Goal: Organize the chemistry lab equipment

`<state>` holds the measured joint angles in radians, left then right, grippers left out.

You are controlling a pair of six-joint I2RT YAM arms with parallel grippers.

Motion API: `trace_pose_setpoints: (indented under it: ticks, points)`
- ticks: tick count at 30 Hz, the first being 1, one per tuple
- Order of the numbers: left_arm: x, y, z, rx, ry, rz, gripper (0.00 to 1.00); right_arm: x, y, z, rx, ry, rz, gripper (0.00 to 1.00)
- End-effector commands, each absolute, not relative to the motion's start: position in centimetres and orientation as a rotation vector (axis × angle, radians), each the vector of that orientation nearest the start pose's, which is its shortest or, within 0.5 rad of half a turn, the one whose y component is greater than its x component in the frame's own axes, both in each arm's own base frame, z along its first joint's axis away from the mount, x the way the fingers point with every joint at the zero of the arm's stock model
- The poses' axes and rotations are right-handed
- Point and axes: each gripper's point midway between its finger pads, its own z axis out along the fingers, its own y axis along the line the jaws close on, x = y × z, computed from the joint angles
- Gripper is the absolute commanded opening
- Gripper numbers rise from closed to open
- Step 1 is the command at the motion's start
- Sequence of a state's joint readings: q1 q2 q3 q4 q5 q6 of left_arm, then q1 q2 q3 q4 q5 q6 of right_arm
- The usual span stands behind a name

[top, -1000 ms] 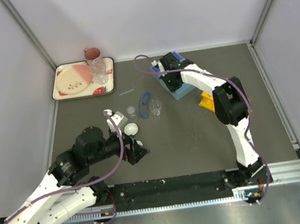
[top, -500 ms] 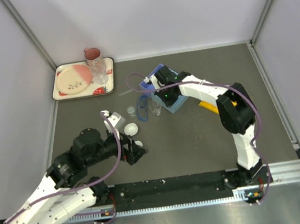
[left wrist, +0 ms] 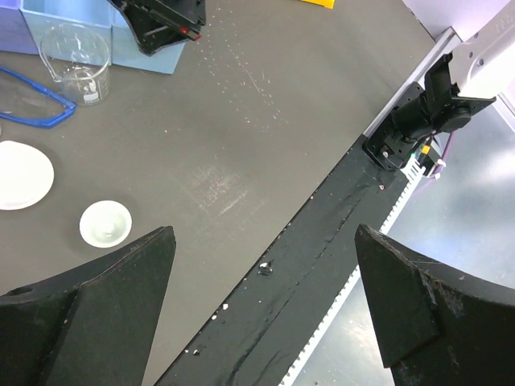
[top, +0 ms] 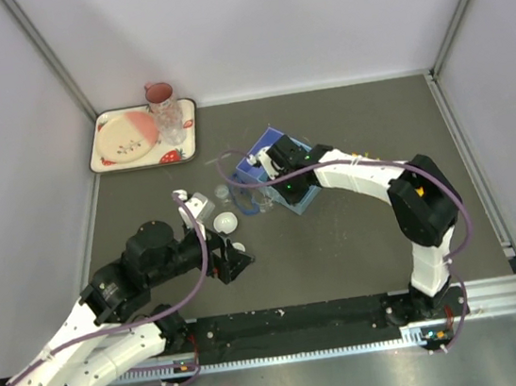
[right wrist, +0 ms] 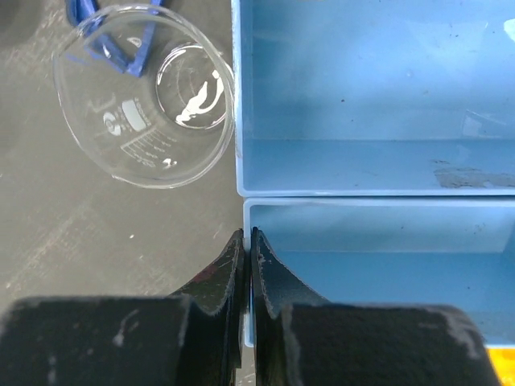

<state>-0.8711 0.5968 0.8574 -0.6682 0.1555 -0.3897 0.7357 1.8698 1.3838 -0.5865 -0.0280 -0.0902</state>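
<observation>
From above, the blue divided tray [top: 272, 143] lies askew at mid-table, with small white round dishes [top: 227, 222] to its near left.

The left wrist view shows the left gripper [left wrist: 262, 241] spread wide and holding nothing, and the small clear beaker [left wrist: 76, 60] standing far left beside the tray.

In the right wrist view, the right gripper [right wrist: 248, 241] is pinched on the tray's thin left wall. The tray looks like light, stiff, slick plastic, likelier to slide than lift. The beaker is fragile, so its rim is the best hold.
</observation>
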Motion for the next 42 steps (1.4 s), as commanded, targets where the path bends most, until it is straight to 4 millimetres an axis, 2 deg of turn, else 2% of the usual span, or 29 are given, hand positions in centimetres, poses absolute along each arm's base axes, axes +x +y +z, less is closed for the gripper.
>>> trace_pose_setpoints:
  ticks: [1, 13, 19, 23, 27, 28, 30, 32, 33, 35, 36, 38, 39, 42]
  points:
    - [12.1, -20.6, 26.2, 0.582, 1.990, -0.953, 0.99, 28.4, 29.1, 7.3, -1.082, 2.454, 0.323, 0.00]
    - [11.8, -20.1, 26.0, 0.571, 2.010, -0.939, 0.99, 23.0, 29.9, 5.3, -1.096, 2.498, 0.359, 0.00]
    - [11.5, -19.7, 25.9, 0.566, 2.016, -0.942, 0.99, 21.9, 29.2, 4.8, -1.048, 2.530, 0.334, 0.00]
    - [11.4, -19.4, 25.7, 0.556, 2.020, -0.939, 0.99, 21.4, 28.5, 5.6, -1.003, 2.520, 0.293, 0.00]
    - [11.3, -19.4, 25.2, 0.553, 2.031, -0.936, 0.99, 22.2, 27.6, 7.1, -0.953, 2.501, 0.225, 0.00]
    - [11.4, -19.4, 25.1, 0.554, 2.033, -0.932, 0.99, 23.0, 27.9, 8.1, -0.931, 2.477, 0.212, 0.06]
    - [11.5, -19.3, 25.0, 0.553, 2.036, -0.921, 0.99, 23.2, 27.9, 9.1, -0.927, 2.469, 0.197, 0.26]
    - [11.7, -19.4, 25.0, 0.554, 2.037, -0.912, 0.99, 24.2, 28.3, 10.9, -0.911, 2.433, 0.187, 0.36]
    - [11.7, -19.4, 25.0, 0.555, 2.036, -0.910, 0.99, 24.5, 28.2, 11.4, -0.904, 2.425, 0.171, 0.47]
    - [11.8, -19.4, 25.0, 0.554, 2.039, -0.903, 0.99, 25.4, 28.3, 13.2, -0.890, 2.392, 0.138, 0.55]
    - [11.8, -19.4, 25.1, 0.553, 2.036, -0.904, 0.99, 26.0, 28.8, 14.7, -0.871, 2.365, 0.143, 0.57]
    - [11.8, -19.4, 25.1, 0.553, 2.038, -0.906, 0.99, 26.3, 29.0, 15.9, -0.854, 2.356, 0.145, 0.58]
    - [11.8, -19.4, 25.1, 0.550, 2.036, -0.905, 0.99, 26.4, 29.5, 17.1, -0.843, 2.346, 0.172, 0.58]
    - [11.8, -19.3, 25.3, 0.545, 2.029, -0.906, 0.99, 26.1, 30.7, 18.4, -0.811, 2.356, 0.252, 0.56]
